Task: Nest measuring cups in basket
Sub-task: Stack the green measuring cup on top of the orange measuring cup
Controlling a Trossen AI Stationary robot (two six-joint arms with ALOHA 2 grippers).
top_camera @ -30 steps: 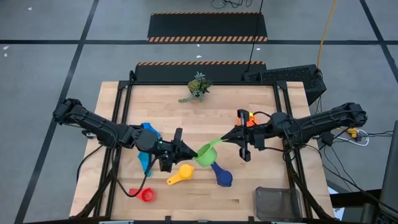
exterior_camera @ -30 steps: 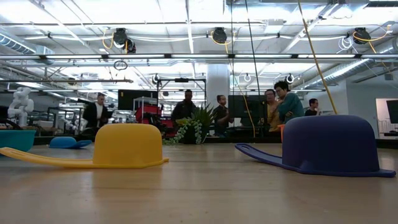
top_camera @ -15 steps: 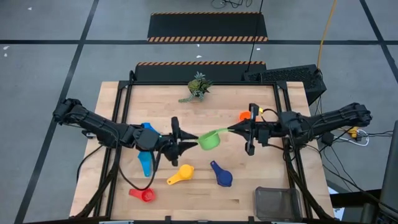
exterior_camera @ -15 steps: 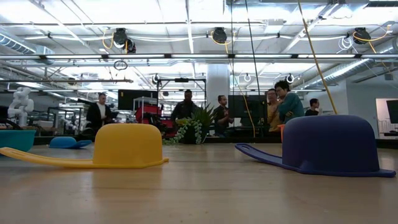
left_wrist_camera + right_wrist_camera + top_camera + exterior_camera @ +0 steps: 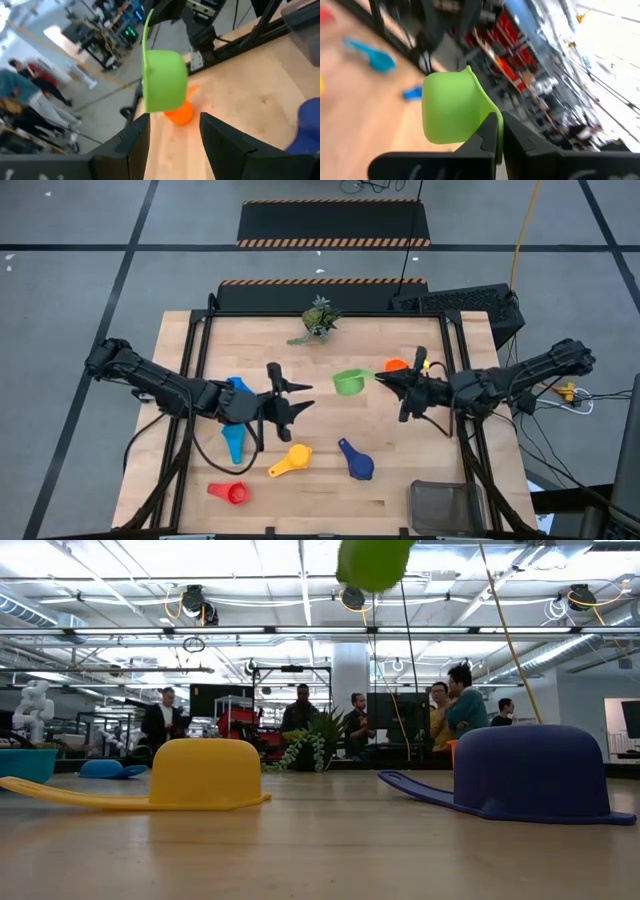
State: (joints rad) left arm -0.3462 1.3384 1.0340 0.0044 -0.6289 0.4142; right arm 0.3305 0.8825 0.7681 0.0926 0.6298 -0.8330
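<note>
Carrying: right gripper (image 5: 385, 379) clenched on the handle of the green cup (image 5: 348, 382), lifted above mid-bench.
Left gripper (image 5: 290, 398): released, fingers spread, near the bench's middle.
Advice: keep the bowl level; travel toward the basket (image 5: 447, 506) at the bench's near right corner.
Materials: smooth plastic scoops, round bowls, flat handles; basket of see-through grey plastic.
Others: yellow cup (image 5: 289, 460), dark blue cup (image 5: 356, 461) resting on wood.

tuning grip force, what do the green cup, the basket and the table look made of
Green cup: likely plastic, smooth, one even colour, slight sheen; the right gripper holds it by the handle.
Basket: apparently see-through grey plastic; its floor shows through.
Table: wood, pale planks with visible grain, matte.
</note>
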